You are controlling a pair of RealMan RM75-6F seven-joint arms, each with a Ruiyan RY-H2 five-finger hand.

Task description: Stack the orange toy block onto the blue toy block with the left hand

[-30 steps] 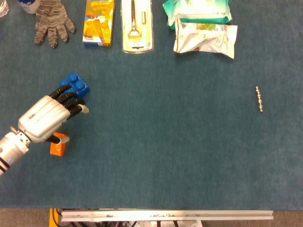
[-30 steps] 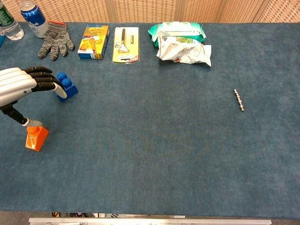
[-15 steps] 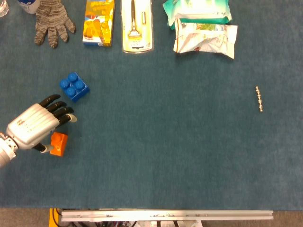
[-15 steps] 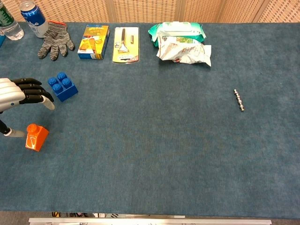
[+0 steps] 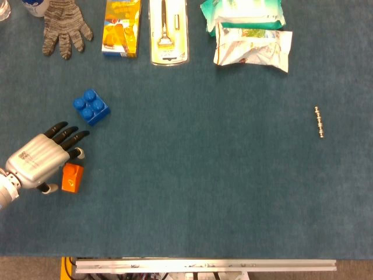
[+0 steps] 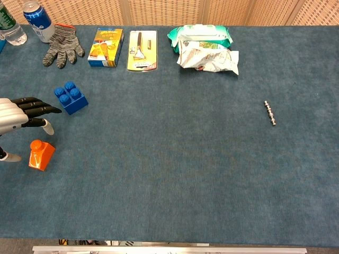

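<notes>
Since the earlier frames the left hand (image 5: 39, 161) has been drawn back from the blue toy block (image 5: 91, 107) toward the table's near left edge, and nothing is held in it. Its fingers (image 6: 37, 109) are seen stretched out and slightly apart, the tips pointing toward the blue toy block, which lies just beyond them without being touched. The orange toy block (image 5: 71, 177) is found on the blue cloth (image 5: 204, 175) just under the fingers, between them and the thumb, close beside the palm; contact cannot be told. Far past the fingertips, a grey glove (image 5: 64, 26), a yellow box (image 5: 122, 28) and a packaged razor (image 5: 168, 31) are lined up.
</notes>
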